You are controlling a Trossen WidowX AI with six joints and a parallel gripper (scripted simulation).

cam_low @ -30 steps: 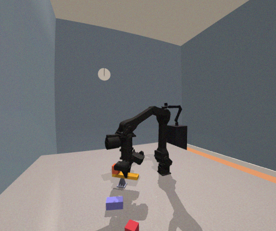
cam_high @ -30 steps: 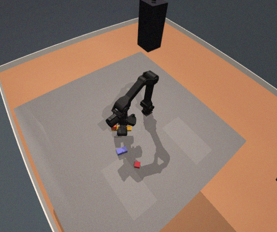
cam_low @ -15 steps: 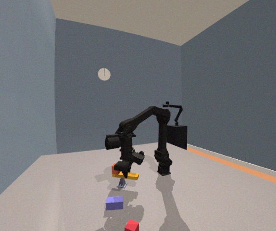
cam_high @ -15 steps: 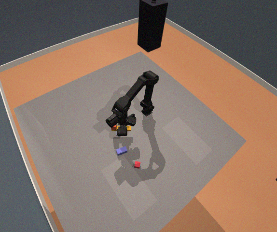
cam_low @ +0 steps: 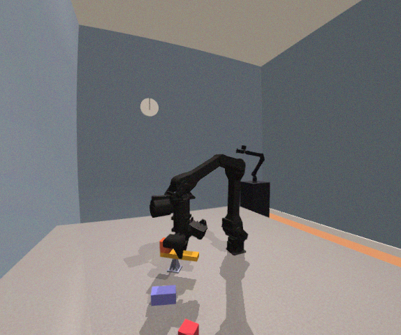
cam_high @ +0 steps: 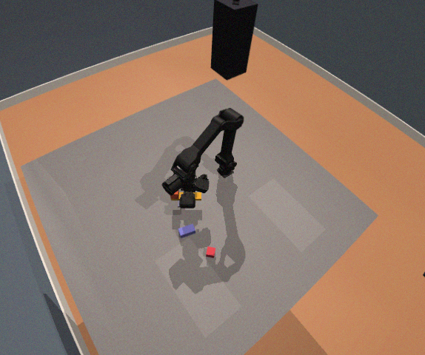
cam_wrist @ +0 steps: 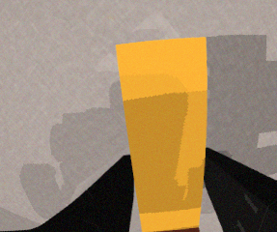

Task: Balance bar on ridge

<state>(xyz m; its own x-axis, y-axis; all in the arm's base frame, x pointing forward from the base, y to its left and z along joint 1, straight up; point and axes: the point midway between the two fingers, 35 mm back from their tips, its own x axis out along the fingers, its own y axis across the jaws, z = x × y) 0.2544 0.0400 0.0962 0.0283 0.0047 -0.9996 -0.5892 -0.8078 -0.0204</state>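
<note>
The yellow bar (cam_high: 198, 196) (cam_low: 191, 255) (cam_wrist: 163, 63) lies across the top of the grey ridge (cam_low: 174, 267), clear of the table, and looks near level. An orange-red block (cam_high: 174, 195) (cam_low: 163, 246) sits on its left end in the top and exterior views. My gripper (cam_high: 187, 197) (cam_low: 179, 253) (cam_wrist: 166, 159) points down over the middle of the bar, one finger on each side. It is open only slightly wider than the bar, with thin gaps beside the bar low in the wrist view. The contact between bar and ridge is partly hidden by the near finger.
A blue-violet block (cam_high: 186, 231) (cam_low: 163, 295) lies on the table on the near side of the ridge. A small red block (cam_high: 210, 252) (cam_low: 188, 327) lies nearer the top and exterior views. The arm's base (cam_high: 226, 168) (cam_low: 235, 245) stands to the right of the ridge.
</note>
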